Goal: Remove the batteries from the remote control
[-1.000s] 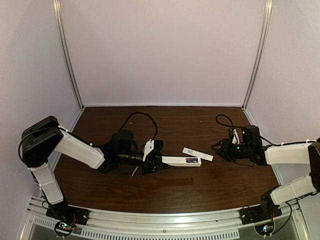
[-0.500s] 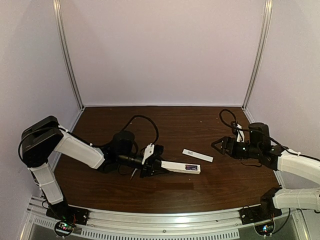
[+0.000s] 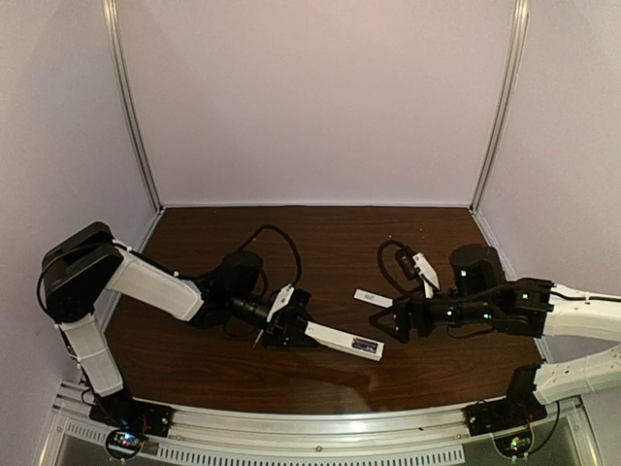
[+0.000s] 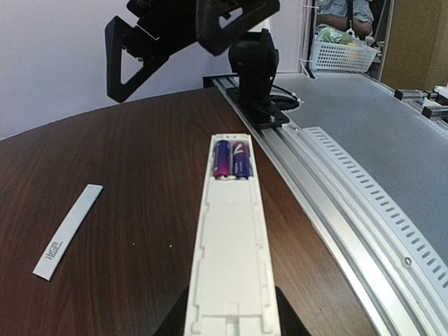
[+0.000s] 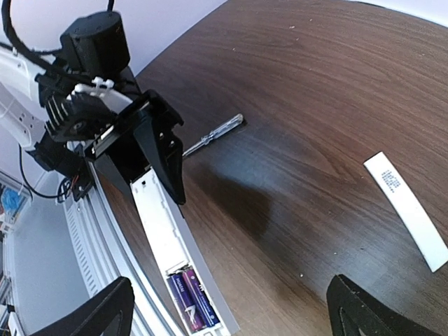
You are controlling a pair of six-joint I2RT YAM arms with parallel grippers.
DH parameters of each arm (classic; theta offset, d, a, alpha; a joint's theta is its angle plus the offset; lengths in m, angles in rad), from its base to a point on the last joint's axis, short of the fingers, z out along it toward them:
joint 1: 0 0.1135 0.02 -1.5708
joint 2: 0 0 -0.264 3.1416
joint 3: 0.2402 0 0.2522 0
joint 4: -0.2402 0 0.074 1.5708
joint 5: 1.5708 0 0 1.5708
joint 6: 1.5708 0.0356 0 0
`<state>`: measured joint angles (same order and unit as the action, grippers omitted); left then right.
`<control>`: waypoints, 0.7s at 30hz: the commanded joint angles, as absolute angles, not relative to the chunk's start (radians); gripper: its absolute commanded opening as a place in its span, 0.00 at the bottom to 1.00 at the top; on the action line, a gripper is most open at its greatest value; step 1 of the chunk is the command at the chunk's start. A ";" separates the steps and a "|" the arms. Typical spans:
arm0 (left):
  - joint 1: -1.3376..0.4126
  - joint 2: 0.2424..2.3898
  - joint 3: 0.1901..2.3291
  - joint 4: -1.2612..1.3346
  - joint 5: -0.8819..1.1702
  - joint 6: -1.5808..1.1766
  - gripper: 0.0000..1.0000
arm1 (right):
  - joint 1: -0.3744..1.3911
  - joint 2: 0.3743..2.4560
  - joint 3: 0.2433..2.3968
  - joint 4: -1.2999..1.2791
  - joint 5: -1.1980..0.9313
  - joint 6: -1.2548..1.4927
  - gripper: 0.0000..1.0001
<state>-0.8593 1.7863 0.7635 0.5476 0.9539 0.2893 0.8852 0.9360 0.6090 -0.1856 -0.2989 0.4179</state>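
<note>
Dark brown wood-grain desk (image 3: 320,374), glossy, with a soft shadow beside the remote control (image 3: 342,340). Boxed in behind and at both sides of the remote by plain pale lilac walls (image 3: 320,97), with slim aluminium posts (image 3: 131,107) in the two far corners. On the near side of the remote, a ribbed aluminium rail (image 3: 320,432) along the desk edge, carrying both arm bases. Past that rail, in the left wrist view, a grey floor and a white basket (image 4: 343,54).

Left pincer (image 3: 289,328) clamped on one end of the remote, back side up, compartment uncovered. Batteries (image 4: 232,159), two purple-blue cells side by side, seated at the remote's free end. Impossible to tell whether that end touches the wood.

Right pincer (image 3: 388,323) spread wide, holding nothing, near the battery end and facing it.

Flat on the desk on the far side of the remote, apart from it: thin white back cover (image 3: 374,298). By the clamped end: screwdriver (image 5: 213,134) with a clear handle.
</note>
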 commanded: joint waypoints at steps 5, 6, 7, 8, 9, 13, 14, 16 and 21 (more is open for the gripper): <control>-0.853 1.801 0.793 0.519 1.026 0.345 0.00 | 1.078 1.107 0.704 -0.230 -0.088 0.334 0.96; -0.853 1.801 0.793 0.519 1.026 0.345 0.00 | 1.094 1.129 0.712 -0.227 -0.078 0.329 0.96; -0.852 1.802 0.793 0.519 1.025 0.345 0.00 | 1.109 1.149 0.721 -0.225 -0.068 0.324 0.96; -0.851 1.802 0.793 0.520 1.024 0.345 0.00 | 1.120 1.169 0.731 -0.222 -0.062 0.319 0.96; -0.851 1.802 0.792 0.520 1.023 0.345 0.00 | 1.130 1.188 0.738 -0.219 -0.063 0.316 0.96; -0.851 1.804 0.788 0.543 0.988 0.327 0.00 | 1.149 1.237 0.748 -0.193 -0.066 0.304 0.96; -0.851 1.804 0.785 0.563 0.969 0.310 0.00 | 1.150 1.245 0.751 -0.191 -0.055 0.308 0.96; -0.851 1.804 0.774 0.603 0.932 0.280 0.00 | 1.150 1.253 0.758 -0.192 -0.010 0.325 0.96; -0.851 1.812 0.718 0.747 0.824 0.191 0.00 | 1.148 1.216 0.751 -0.195 0.173 0.427 0.99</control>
<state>-0.8581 1.7920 0.7574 0.5758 0.9207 0.2741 1.1458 1.2507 0.7353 -0.2035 0.0013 0.3481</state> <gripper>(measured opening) 0.295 0.984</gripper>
